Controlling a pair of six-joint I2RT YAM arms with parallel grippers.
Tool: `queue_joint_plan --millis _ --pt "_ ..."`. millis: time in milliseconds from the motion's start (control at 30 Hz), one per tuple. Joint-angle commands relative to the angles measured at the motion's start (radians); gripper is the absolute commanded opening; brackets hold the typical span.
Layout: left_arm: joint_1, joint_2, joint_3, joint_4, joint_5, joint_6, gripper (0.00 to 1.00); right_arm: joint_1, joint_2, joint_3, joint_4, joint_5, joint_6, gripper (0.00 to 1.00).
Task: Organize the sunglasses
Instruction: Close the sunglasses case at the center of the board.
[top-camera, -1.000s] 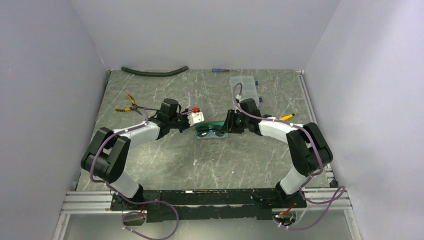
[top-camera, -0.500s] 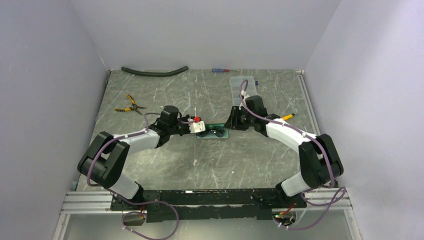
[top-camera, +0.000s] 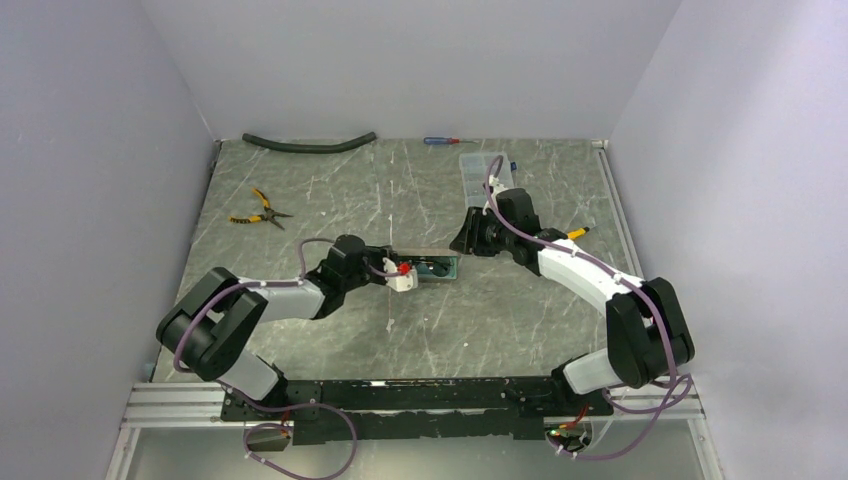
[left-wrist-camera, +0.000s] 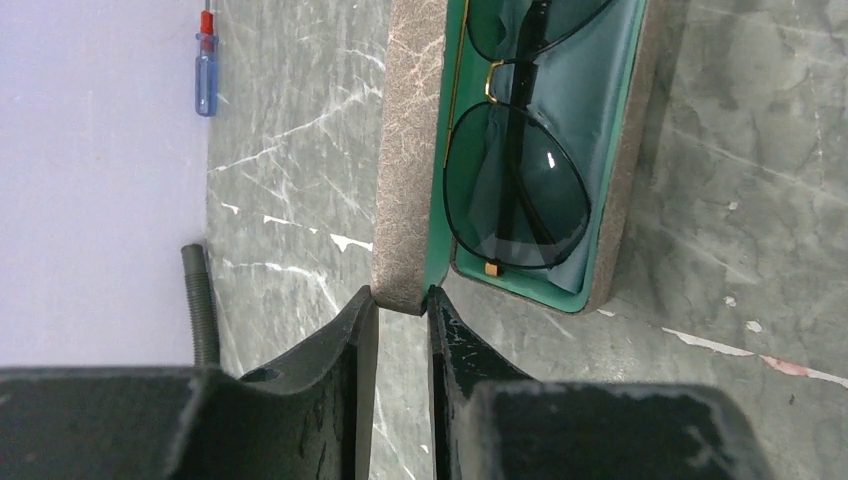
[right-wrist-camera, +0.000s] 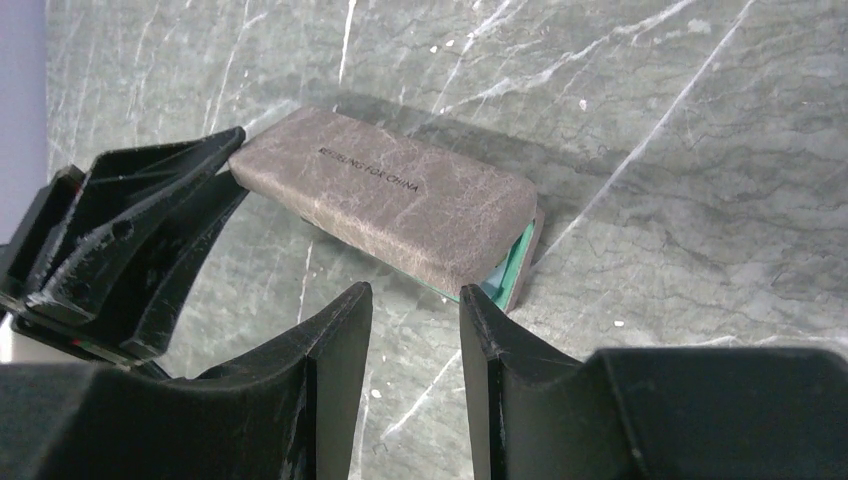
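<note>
Now the sunglasses (left-wrist-camera: 515, 190) lie folded inside the brown case (left-wrist-camera: 625, 200) mid-table, long axis along the case, left to right across the table (top-camera: 480, 310), with the left gripper (left-wrist-camera: 400, 300) pinching the half-raised lid (left-wrist-camera: 405, 150) at its left end, the right gripper (right-wrist-camera: 415, 300) part-open and empty just behind the right end, and bare table on the near side.

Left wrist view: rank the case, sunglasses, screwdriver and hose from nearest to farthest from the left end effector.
1. case: lid corner pinched in the left end effector.
2. sunglasses: inside the case.
3. screwdriver and hose: both by the wall, too close to call.
</note>
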Motion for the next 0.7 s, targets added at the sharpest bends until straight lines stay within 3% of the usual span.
queue_joint_plan --millis 0,233,533,667 --pt "-0.043 0.037 -0.057 0.008 -0.067 0.089 0.11 0.004 0.008 -0.012 0.08 0.004 0.018 0.42" --pt "-0.071 0.027 -0.088 0.004 -0.076 0.103 0.15 0.045 0.05 -0.033 0.108 -0.008 0.045 0.41" --pt "-0.085 -0.016 -0.093 -0.062 -0.06 0.073 0.42 0.068 0.08 -0.058 0.133 -0.017 0.06 0.41" --pt "-0.085 -0.079 -0.072 -0.196 -0.02 0.033 0.5 0.068 0.082 -0.058 0.125 -0.005 0.047 0.41"
